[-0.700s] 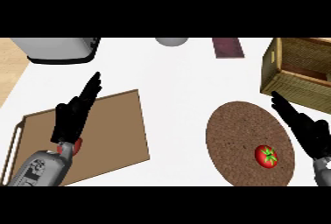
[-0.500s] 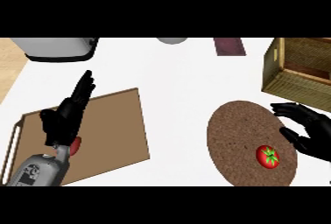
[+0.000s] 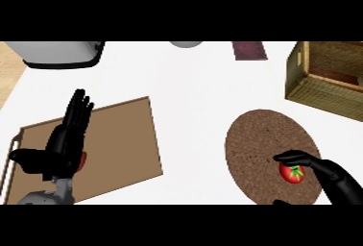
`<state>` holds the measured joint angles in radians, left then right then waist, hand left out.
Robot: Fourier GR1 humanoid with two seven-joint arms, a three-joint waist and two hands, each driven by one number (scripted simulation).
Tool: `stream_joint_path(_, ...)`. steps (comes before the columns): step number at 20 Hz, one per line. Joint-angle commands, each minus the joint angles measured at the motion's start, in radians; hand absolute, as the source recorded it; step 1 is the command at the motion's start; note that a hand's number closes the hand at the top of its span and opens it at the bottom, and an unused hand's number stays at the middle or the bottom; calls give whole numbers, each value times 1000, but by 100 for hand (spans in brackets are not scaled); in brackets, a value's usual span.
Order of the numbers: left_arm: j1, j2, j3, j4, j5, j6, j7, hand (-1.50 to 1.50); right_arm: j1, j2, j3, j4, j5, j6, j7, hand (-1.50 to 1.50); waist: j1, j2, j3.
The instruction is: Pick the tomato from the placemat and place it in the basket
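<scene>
right robot hand (image 3: 333,174) curled round tomato (image 3: 291,174) on placemat (image 3: 266,139), left robot hand (image 3: 65,144) open

Single head view, steeply down on counter (image 3: 191,96); forearms enter from lower edge.

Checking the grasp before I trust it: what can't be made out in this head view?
- Right hand: palm cut off by the lower edge; grip unconfirmed.
- Tomato: its top is hidden by the fingers.
- Basket: cut off by the right edge, floor mostly hidden.
- Red thing under the left hand: mostly covered.
</scene>
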<state>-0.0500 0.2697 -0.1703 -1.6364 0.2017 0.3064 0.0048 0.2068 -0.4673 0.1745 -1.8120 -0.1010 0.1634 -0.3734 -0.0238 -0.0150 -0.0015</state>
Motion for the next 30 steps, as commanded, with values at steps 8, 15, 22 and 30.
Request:
stream_joint_path(8, 60, -10, 13, -34, 3, 5, -32, 0, 200, -160, -229, -302, 394, -321, 409, -150, -21, 7, -7)
stream_joint_path(15, 30, -18, 7, -31, 1, -8, -32, 0, 215, -470, -356, -481, 322, 26, 749, -150, 10, 15, -5)
stream_joint_path(22, 8, -31, 15, -21, -14, -23, -23, 0, 112, -500, -398, -545, 48, 235, 940, -150, 25, 16, 0)
stream_joint_path(30, 21, -81, 6, -15, -40, -35, -33, 0, 49, -374, -202, -554, 313, 259, 1070, -150, 27, 16, 1)
